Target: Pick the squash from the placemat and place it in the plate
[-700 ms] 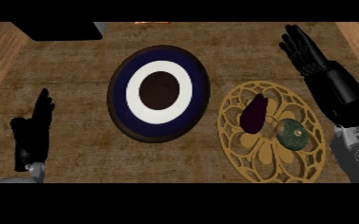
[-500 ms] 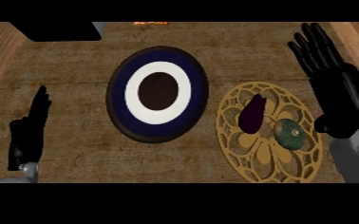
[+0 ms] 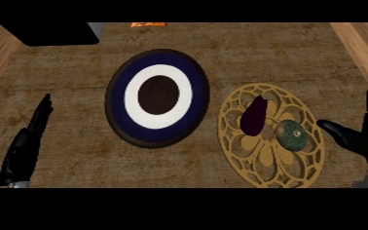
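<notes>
The green, round squash [image 3: 292, 134] lies on the right half of the gold lattice placemat [image 3: 267, 171], next to a dark purple eggplant [image 3: 253, 117]. The plate [image 3: 158, 97], ringed navy and white with a dark centre, sits left of the placemat and holds nothing. My right hand [image 3: 346, 137] shows only partly at the right edge, level with the squash and a short gap to its right; a straight black digit points toward it and holds nothing. My left hand [image 3: 25, 148] rests open at the lower left, fingers up, far from both.
A black block [image 3: 50, 33] fills the back left corner. A small orange thing [image 3: 147, 24] lies at the back edge. Wooden borders frame the brown counter [image 3: 86, 165] on the left and right.
My right hand has dropped from the back right to the right edge beside the placemat, mostly leaving the view. The left hand has barely moved. Squash and eggplant lie as before.
</notes>
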